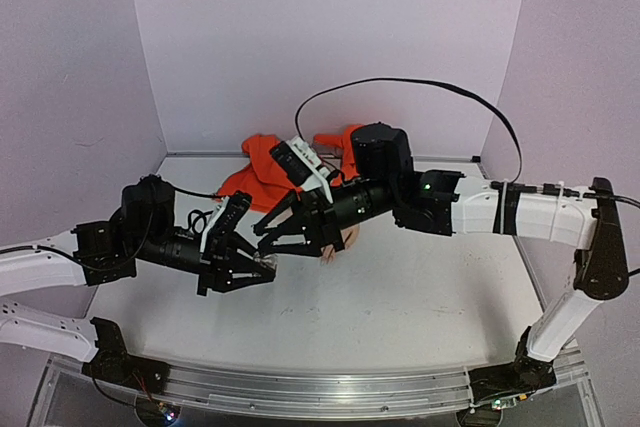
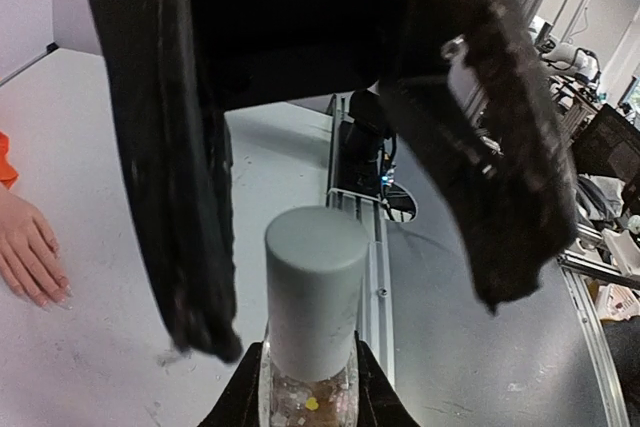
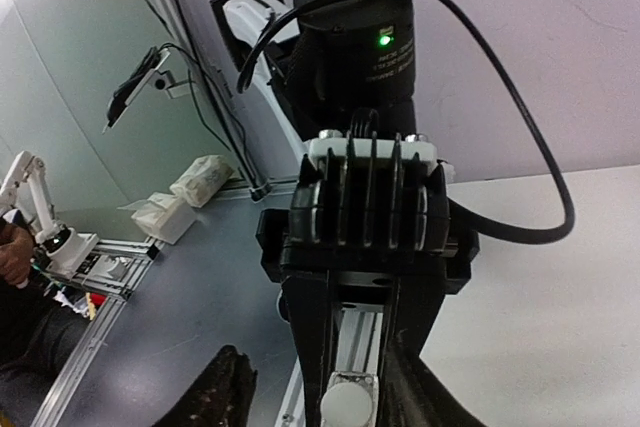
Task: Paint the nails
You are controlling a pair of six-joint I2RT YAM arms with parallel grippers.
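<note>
A small glass bottle (image 2: pixel 310 387) with a pale grey cap (image 2: pixel 312 292) stands upright in my left gripper (image 2: pixel 308 402), which is shut on the glass body; glitter shows inside. In the top view the bottle (image 1: pixel 266 265) is at the left gripper's (image 1: pixel 252 269) tip. My right gripper (image 1: pixel 264 242) is open, its fingers (image 2: pixel 185 167) straddling the cap without touching it. In the right wrist view the cap (image 3: pixel 348 407) lies between the right gripper's (image 3: pixel 320 402) spread fingers. The flesh-coloured mannequin hand (image 2: pixel 30 252) lies flat on the table, its pale nails (image 2: pixel 48 297) showing; the right arm partly hides the hand (image 1: pixel 342 240) from above.
The orange sleeve (image 1: pixel 262 172) bunches at the back of the white table (image 1: pixel 400 297). A black cable (image 1: pixel 420 82) loops over the right arm. Purple walls close in the back and sides. The metal rail (image 1: pixel 300 387) runs along the near edge.
</note>
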